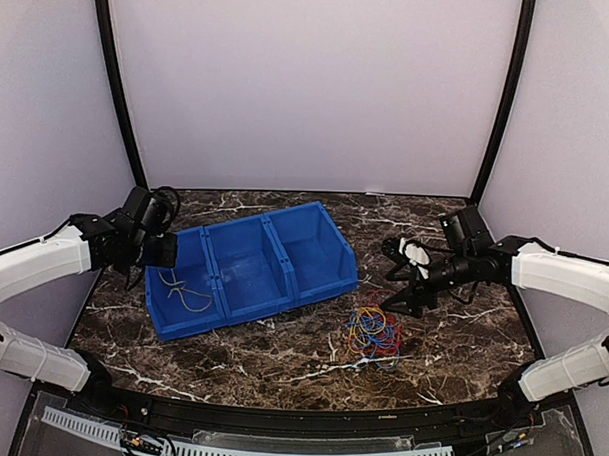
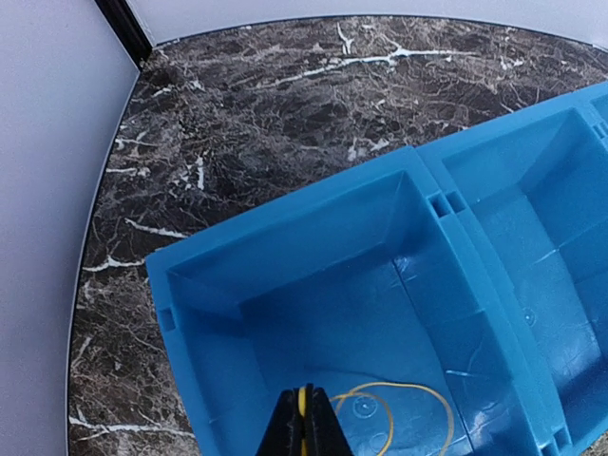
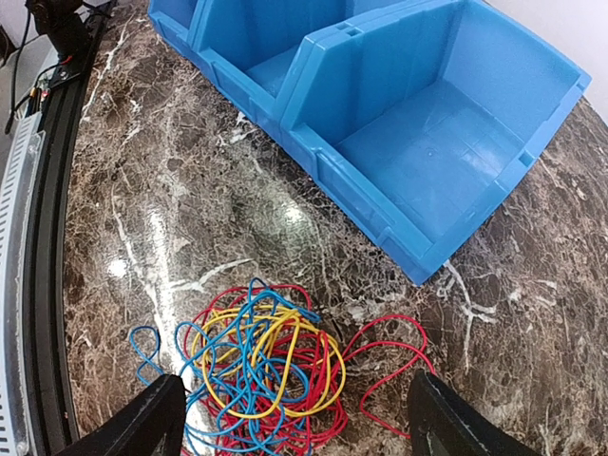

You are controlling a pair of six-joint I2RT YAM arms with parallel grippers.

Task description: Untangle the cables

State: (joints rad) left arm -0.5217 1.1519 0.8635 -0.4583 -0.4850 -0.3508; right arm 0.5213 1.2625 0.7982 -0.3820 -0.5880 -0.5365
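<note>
Left gripper: clenched on a strand of the yellow cable, above the bin nearest the left edge.
Yellow cable: loops on the floor of that left bin, well apart from the other cables.
Right gripper: released, fingers spread wide, hovering directly over the tangle.
Tangle: red, blue and yellow cables knotted together on the bare table. It lies right of centre, toward the near edge, near the right-hand bin's near corner.
Bins: three joined blue compartments running from the left edge to mid-table. The middle and right ones show nothing inside.
Done: judging by the layout, one cable is out of the knot and in a bin, though not yet let go.
Left: most of the work. Red, blue and at least one yellow strand are interlaced, and two bins wait to be used.
Stage: early, I judge, with one cable of several sorted.
Writing: no brand, label or lettering can be read in any view.
</note>
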